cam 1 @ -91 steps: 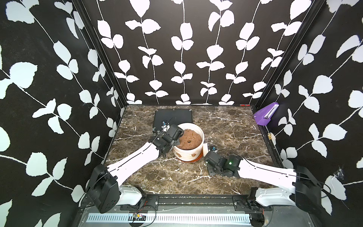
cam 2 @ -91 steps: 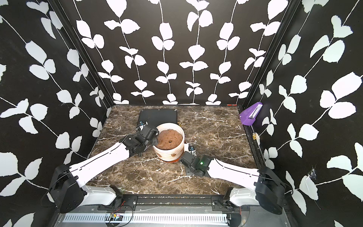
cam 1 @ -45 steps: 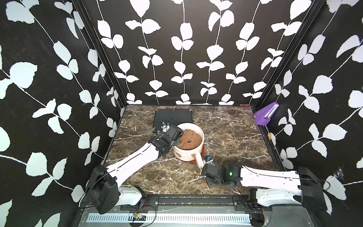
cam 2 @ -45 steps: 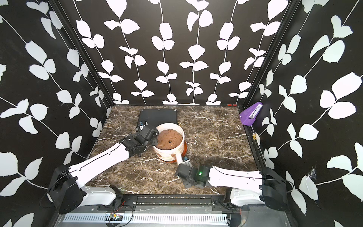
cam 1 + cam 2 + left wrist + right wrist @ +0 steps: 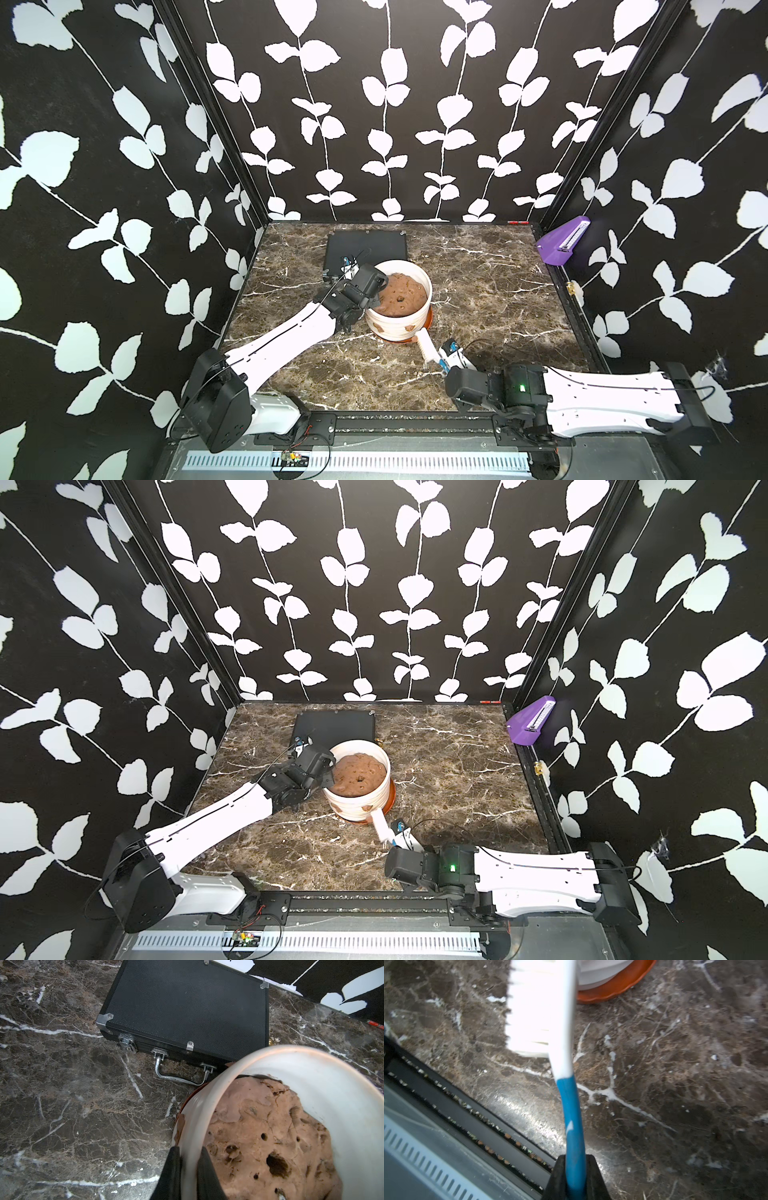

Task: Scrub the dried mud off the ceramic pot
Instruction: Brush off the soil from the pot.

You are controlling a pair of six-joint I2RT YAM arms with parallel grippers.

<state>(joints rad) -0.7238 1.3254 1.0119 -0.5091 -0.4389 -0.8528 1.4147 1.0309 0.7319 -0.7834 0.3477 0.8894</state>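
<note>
Counting left to right: one black case [image 5: 365, 249] lying flat at the back, one ceramic pot [image 5: 397, 323] standing on one orange saucer [image 5: 430, 323], one lumpy brown mass [image 5: 401, 296] filling it, one brush [image 5: 427, 350], one purple device [image 5: 563, 247] on the right wall. Two arms, two hands.

I am counting two blotches of dried mud [image 5: 410, 328] on the pot's near wall in both top views. One more mud smear [image 5: 180, 1126] is showing beside my left fingers [image 5: 173, 1167].

My left hand [image 5: 189, 1155] is clamping the pot's rim on its left side, one finger outside and one inside by the brown mass. The pot is sitting mid-bench, just in front of the case.

My right hand [image 5: 575, 1159] is squeezing the brush's blue handle near the front edge, right of the pot. The white head is pointing at the pot, its tip just beside the saucer; I cannot tell contact.

The bench [image 5: 478, 291] is showing dark brown marble with white veins. The walls are showing black paper with white leaves.
</note>
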